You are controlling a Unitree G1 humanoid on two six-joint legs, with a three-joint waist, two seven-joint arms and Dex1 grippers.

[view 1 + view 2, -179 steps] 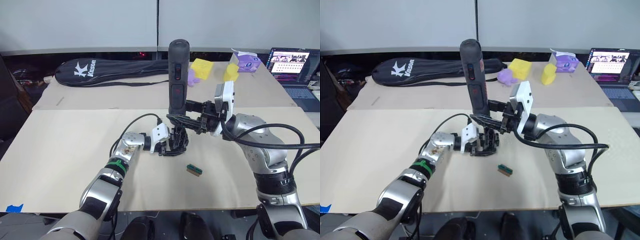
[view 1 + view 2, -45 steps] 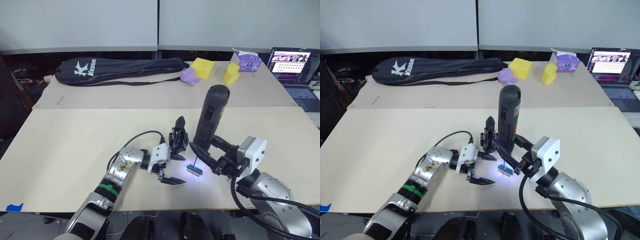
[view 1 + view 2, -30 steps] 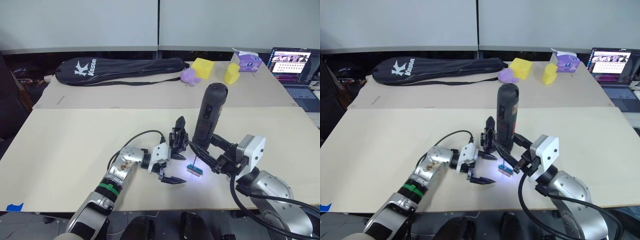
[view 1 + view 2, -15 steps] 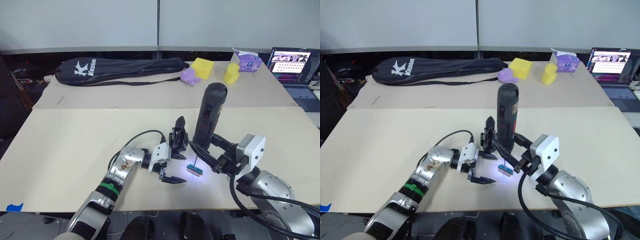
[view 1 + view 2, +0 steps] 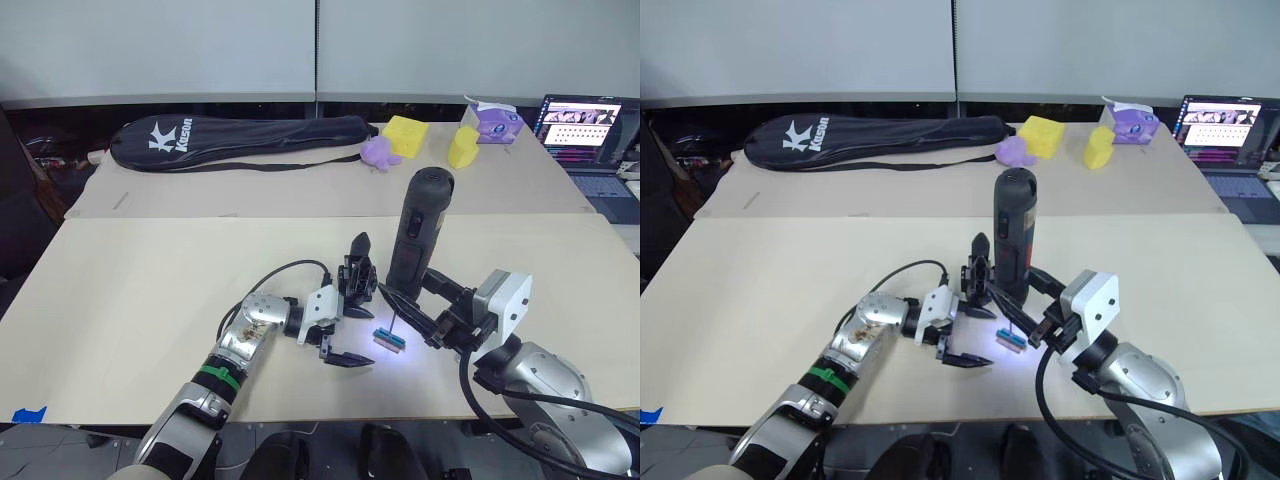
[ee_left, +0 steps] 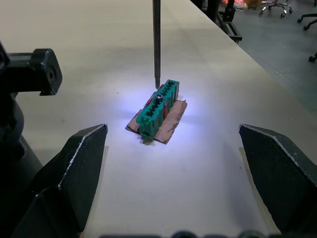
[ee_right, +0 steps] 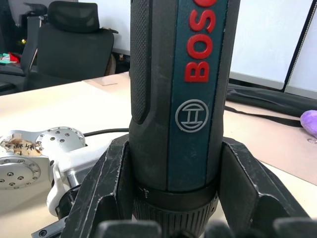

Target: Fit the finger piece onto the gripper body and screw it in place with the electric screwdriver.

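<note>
The screwdriver (image 5: 418, 235) is being held upright, tilted slightly, by the right end effector (image 5: 420, 300), whose two fingers are clenched around the lower barrel. Its thin bit (image 6: 156, 42) is being brought down onto a small green block (image 6: 157, 106) lying on the desk (image 5: 140, 290) to the right of the gripper body (image 5: 356, 280); the tool's white light is pooling on the desk around the block. In the left wrist view the bit tip is sitting just above a screw head in the block's top, touching or nearly so; which cannot be told.

The left end effector (image 5: 345, 335) is lying released, fingers spread wide on either side of the block, grasping nothing. The gripper body is standing just beyond it, one pointed finger up. The finger piece cannot be told apart from that assembly in these views.

Judged from this, a screw is being picked up on the bit. For this to be done well, the bit should be kept in line with the screw head and lowered gently, since the block is loose on its cardboard scrap and is likely to be tipped or slid by side pressure. The open left fingers could be used as a stop.
</note>
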